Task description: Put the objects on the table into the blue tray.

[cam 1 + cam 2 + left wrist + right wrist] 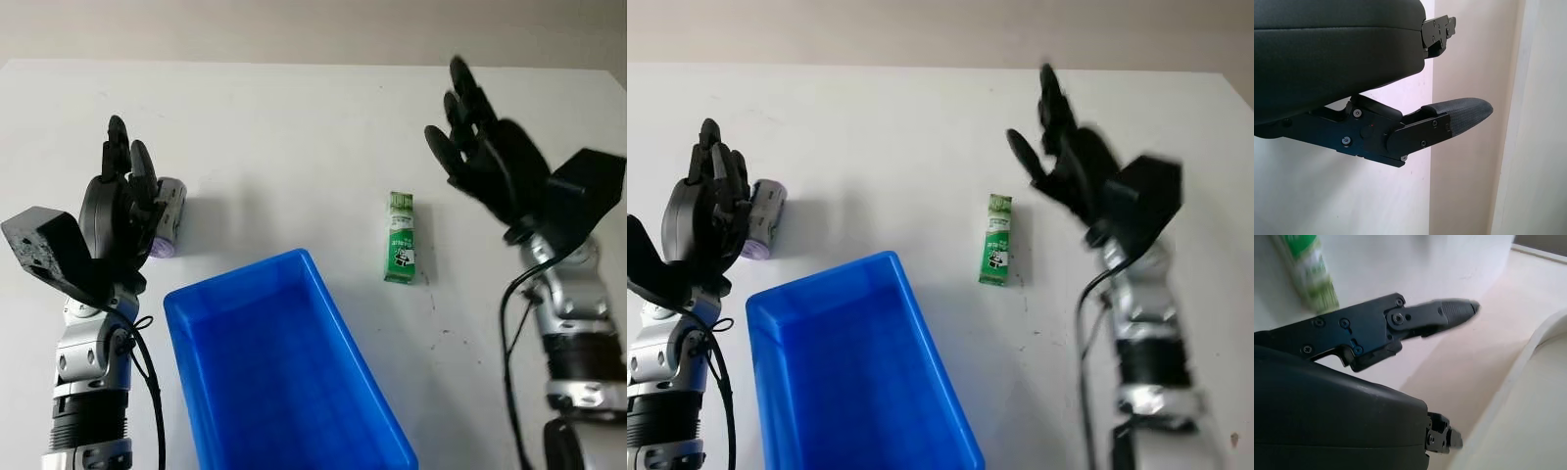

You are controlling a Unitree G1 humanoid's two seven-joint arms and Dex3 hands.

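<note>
A blue tray (225,304) sits at the near middle of the white table, with nothing inside it. A green and white packet (401,238) lies flat to the right of the tray; it is also in the right wrist view as the packet (1305,269). A small silver and purple cylinder (168,223) lies on its side left of the tray. My left hand (122,186) is raised just beside the cylinder, open and holding nothing. My right hand (470,127) hangs in the air to the right of the packet, open and apart from it.
The white table (294,127) stretches back to a pale wall. Its right edge shows at the far right corner. Both forearms rise from the near edge, with black cables hanging along them.
</note>
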